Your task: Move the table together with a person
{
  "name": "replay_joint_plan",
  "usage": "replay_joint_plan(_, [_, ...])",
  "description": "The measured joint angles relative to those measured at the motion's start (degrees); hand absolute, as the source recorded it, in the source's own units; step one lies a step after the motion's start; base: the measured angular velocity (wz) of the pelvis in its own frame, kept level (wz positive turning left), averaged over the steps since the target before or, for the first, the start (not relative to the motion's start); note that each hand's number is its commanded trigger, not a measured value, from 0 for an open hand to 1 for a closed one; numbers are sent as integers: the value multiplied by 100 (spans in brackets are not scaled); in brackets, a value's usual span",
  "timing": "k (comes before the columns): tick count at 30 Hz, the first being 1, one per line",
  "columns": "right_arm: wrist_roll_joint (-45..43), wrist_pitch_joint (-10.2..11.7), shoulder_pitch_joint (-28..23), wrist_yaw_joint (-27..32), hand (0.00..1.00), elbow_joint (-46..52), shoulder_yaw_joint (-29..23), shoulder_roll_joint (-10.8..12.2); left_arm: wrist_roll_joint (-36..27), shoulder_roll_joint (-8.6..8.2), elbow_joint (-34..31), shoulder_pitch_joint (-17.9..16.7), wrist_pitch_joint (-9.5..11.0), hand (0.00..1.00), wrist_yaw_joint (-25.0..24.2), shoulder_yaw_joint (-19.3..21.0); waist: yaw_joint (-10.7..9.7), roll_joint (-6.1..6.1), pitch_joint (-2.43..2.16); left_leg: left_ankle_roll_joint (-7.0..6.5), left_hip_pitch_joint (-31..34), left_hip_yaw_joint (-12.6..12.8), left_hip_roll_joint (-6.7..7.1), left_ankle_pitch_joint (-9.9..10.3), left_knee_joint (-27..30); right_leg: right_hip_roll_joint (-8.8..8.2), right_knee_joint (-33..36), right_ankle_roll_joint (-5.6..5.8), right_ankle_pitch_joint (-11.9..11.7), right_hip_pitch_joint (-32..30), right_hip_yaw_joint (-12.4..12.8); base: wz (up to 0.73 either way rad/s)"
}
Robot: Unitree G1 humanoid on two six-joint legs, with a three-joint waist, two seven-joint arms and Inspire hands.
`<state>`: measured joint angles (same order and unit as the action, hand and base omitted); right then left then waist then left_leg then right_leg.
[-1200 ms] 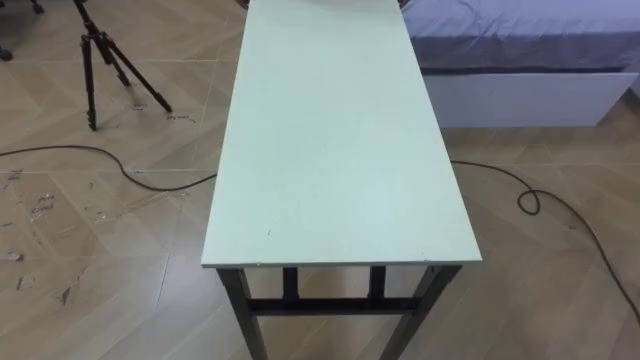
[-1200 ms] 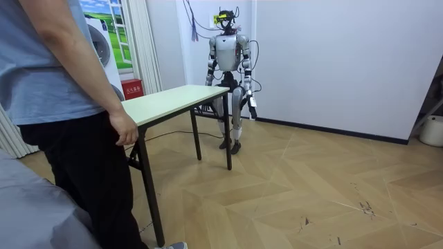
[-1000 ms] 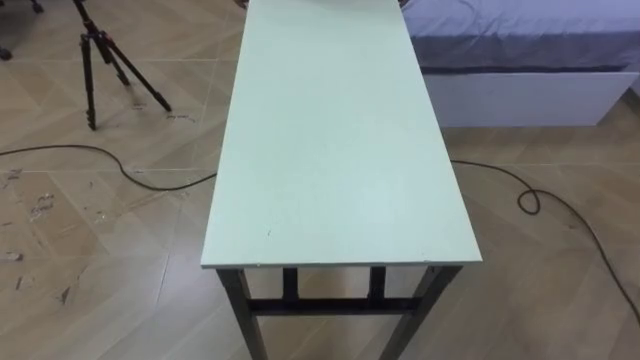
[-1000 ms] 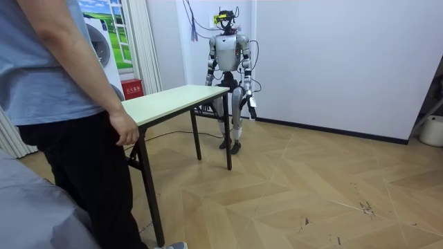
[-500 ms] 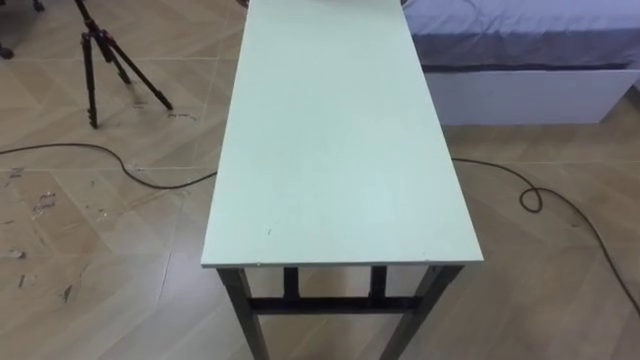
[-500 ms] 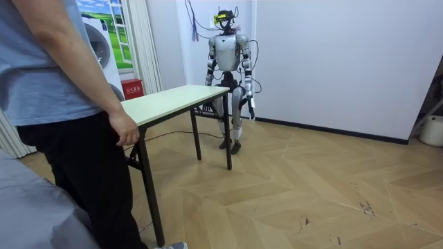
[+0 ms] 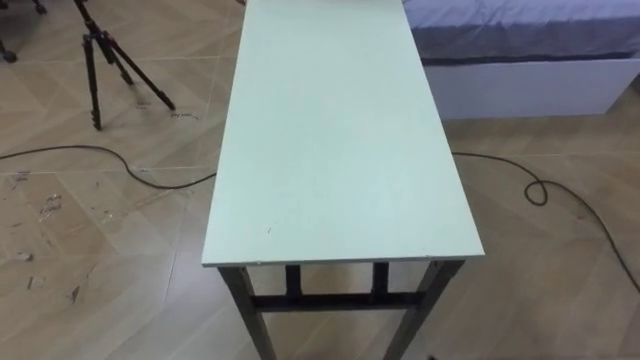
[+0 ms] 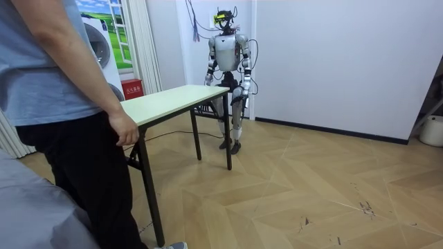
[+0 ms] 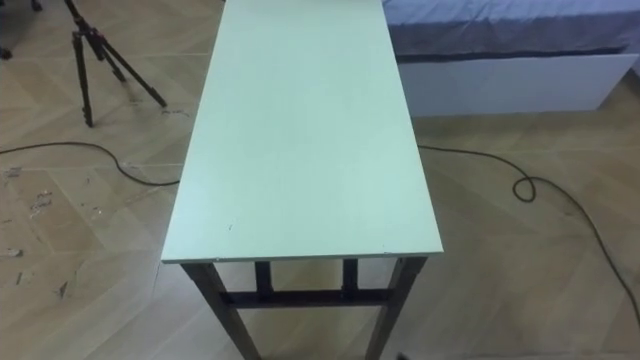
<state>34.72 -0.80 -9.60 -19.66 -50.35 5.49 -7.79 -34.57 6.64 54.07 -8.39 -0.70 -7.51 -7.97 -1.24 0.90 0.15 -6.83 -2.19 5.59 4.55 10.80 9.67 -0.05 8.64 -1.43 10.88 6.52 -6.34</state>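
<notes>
The robot's left hand now sits drawn up beside its hip, close to the far end of the table; a second ago it hung lower and further out to the room view's right. It is too small to tell how it is held, and the same goes for the right hand at the table's far corner. The robot stands upright at that far end, as before. The eye views have slid a little, which is the camera's own shift; the table has not moved.

A person stands at the near end, one hand curled just beside the table's edge; whether it touches is unclear. A tripod stands on the floor to the robot's left and a bed lies to its right, near the table's far half.

The table is long and narrow, with a bare pale green top, black metal legs and a crossbar beneath the end nearest the robot.
</notes>
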Motion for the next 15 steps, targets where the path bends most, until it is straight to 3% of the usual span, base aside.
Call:
replay_joint_plan(3, [606,-14,-303,-190,0,767,77,22,-329,6,-576,-151,-34,0,-181,-199,-13,5,-4,0,-5,0,0,0,4,-4,0,0,0,8,-25,0])
replay_joint_plan(7, [1175,-48,-779,-319,0,1918,359,39,-1033,107,-1855,-566,-43,0,-426,-558,-27,-9,19,0,-1,0,3,0,20,-9,4,1,1,50,-30,0])
replay_joint_plan(9, [1442,-53,-793,-407,0,2236,623,24,-1262,161,-2172,-568,-45,0,-488,-776,-15,-6,30,-1,0,1,4,1,16,-8,8,4,2,42,-29,0])
replay_joint_plan(11, [1759,-56,-788,-558,0,2678,946,9,-1598,217,-2703,-602,-50,0,-492,-1075,-34,-4,72,-1,10,-2,6,1,16,-9,8,6,3,38,-30,0])
replay_joint_plan(15, [2113,-59,-724,-800,0,3007,1209,-7,-1793,233,-3385,-713,-50,0,-536,-1364,-44,-4,70,-1,15,-11,6,1,25,-9,15,10,6,38,-73,1])
